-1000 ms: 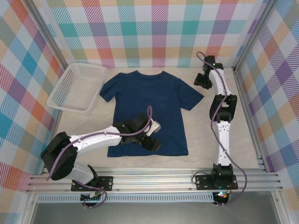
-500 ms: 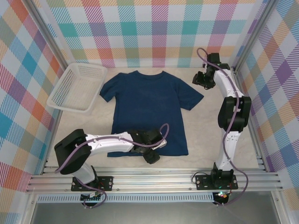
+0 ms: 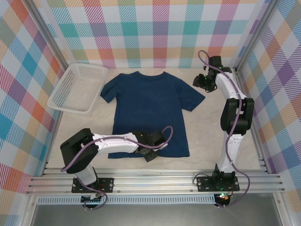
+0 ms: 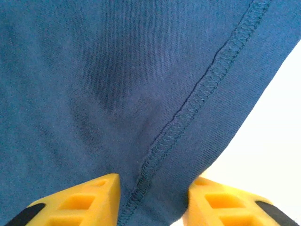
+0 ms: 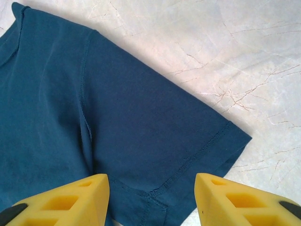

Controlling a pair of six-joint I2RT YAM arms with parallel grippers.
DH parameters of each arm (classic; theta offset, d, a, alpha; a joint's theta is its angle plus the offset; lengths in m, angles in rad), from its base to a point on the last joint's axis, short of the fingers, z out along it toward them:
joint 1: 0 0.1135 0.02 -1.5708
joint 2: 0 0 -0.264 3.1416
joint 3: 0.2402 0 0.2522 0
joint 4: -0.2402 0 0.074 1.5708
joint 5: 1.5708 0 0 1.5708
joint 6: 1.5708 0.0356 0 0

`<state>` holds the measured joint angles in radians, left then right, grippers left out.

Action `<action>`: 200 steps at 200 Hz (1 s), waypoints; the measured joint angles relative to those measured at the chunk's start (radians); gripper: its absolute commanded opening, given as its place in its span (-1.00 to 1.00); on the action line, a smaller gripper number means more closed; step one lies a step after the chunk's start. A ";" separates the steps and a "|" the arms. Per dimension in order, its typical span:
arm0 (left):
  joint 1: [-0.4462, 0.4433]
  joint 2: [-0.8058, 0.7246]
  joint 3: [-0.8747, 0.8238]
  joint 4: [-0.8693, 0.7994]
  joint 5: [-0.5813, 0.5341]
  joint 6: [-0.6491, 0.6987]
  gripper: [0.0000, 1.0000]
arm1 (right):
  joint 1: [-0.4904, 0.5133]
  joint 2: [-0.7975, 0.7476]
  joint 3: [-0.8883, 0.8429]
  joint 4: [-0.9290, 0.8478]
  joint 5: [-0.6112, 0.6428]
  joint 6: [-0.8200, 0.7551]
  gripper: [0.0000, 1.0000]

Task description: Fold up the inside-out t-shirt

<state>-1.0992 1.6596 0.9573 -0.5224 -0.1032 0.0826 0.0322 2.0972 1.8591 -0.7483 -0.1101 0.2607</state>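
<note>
At t-shirt hem, left gripper astride, clamp unclear; right gripper unclenched above sleeve; shallow bite may slip off.

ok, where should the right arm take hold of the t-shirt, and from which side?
Probably the sleeve under the right gripper, at its stitched hem. The t-shirt lies flat, and that hem is a free edge beside bare table, so come from above on the table side, one jaw sliding under the edge.
</note>
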 measured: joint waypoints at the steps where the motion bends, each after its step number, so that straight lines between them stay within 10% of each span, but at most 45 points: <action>1: 0.000 0.000 0.000 0.000 0.000 0.002 -0.35 | 0.000 0.000 0.000 0.000 0.000 0.000 0.02; 63: 0.003 -0.024 0.011 -0.003 0.000 0.001 -0.67 | 0.000 -0.017 -0.045 0.008 -0.008 0.000 0.02; 200: 0.022 -0.032 0.013 -0.031 -0.011 0.004 -0.41 | 0.002 -0.116 -0.140 0.059 -0.041 0.000 0.02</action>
<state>-1.0771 1.6276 0.9699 -0.5537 -0.1139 0.0864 0.0345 1.9812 1.7195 -0.6895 -0.1513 0.2607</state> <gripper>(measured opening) 0.313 0.512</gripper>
